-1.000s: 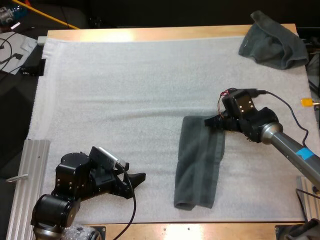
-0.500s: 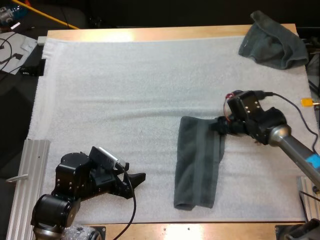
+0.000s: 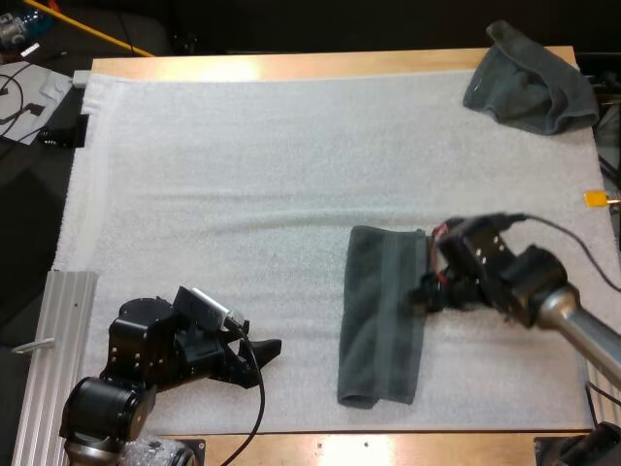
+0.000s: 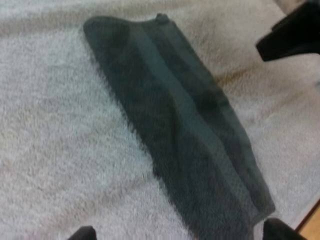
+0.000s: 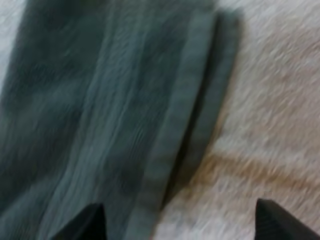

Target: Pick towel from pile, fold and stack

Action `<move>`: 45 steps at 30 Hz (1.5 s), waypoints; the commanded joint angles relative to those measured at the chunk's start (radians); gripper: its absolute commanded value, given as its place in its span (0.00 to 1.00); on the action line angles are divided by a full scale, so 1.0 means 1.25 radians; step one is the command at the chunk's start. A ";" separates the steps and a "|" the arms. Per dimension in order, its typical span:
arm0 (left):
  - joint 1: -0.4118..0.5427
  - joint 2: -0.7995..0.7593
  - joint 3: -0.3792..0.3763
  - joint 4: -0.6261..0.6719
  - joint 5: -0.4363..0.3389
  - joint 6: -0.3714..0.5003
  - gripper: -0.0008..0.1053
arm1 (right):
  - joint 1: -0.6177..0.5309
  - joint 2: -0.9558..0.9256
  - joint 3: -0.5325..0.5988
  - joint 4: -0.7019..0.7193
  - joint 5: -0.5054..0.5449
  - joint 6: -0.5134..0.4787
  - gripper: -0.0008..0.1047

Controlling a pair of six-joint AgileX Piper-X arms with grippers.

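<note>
Nearest, the left gripper (image 3: 262, 348) rests low on the mat (image 3: 243, 175), its fingers wide apart and empty. It points toward the folded towel (image 3: 383, 316), which lies well apart to its right.

That towel is a narrow strip on the mat's near right part. Its long axis runs from the near edge away toward the far side, with a doubled band down the middle.

The right gripper (image 3: 419, 291) sits at the strip's right long edge, about halfway along it. Its fingers are spread wide, with one over the cloth and one over bare mat, and they hold nothing. The right arm is much the nearer, so I judge the next fold, end over end, starts from it.

A second ago the right gripper was at the strip's far right corner; it has come nearer along that edge. The strip and the left arm have not moved.

Farthest off, the pile (image 3: 529, 83) lies crumpled at the bench's (image 3: 291, 64) far right corner.
</note>
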 commanded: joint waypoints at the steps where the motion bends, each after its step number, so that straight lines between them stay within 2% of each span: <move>1: -0.004 -0.007 -0.005 0.024 -0.007 0.006 0.61 | 0.048 -0.042 0.035 0.015 -0.013 0.046 0.57; 15: -0.005 -0.062 -0.006 0.161 -0.068 0.009 0.61 | 0.268 -0.099 0.177 -0.043 -0.047 0.296 0.56; 17: -0.003 -0.052 -0.005 0.146 -0.054 0.002 0.61 | 0.261 -0.103 0.172 -0.038 -0.043 0.288 0.56; 20: -0.003 -0.051 -0.004 0.146 -0.053 0.001 0.61 | 0.291 -0.107 0.235 -0.092 -0.055 0.355 0.56; 27: -0.003 -0.049 -0.006 0.146 -0.044 0.003 0.61 | 0.292 -0.107 0.343 -0.252 -0.095 0.478 0.55; 30: -0.002 -0.049 -0.006 0.146 -0.034 0.002 0.61 | 0.287 -0.098 0.376 -0.311 -0.094 0.522 0.48; 38: -0.001 -0.052 -0.005 0.150 -0.016 0.001 0.61 | 0.288 -0.020 0.381 -0.362 -0.099 0.557 0.46; 41: -0.003 -0.053 -0.002 0.152 -0.022 0.003 0.61 | 0.293 -0.047 0.374 -0.358 -0.105 0.553 0.46; 45: -0.002 -0.051 -0.004 0.153 -0.016 0.003 0.61 | 0.292 -0.027 0.373 -0.372 -0.115 0.560 0.35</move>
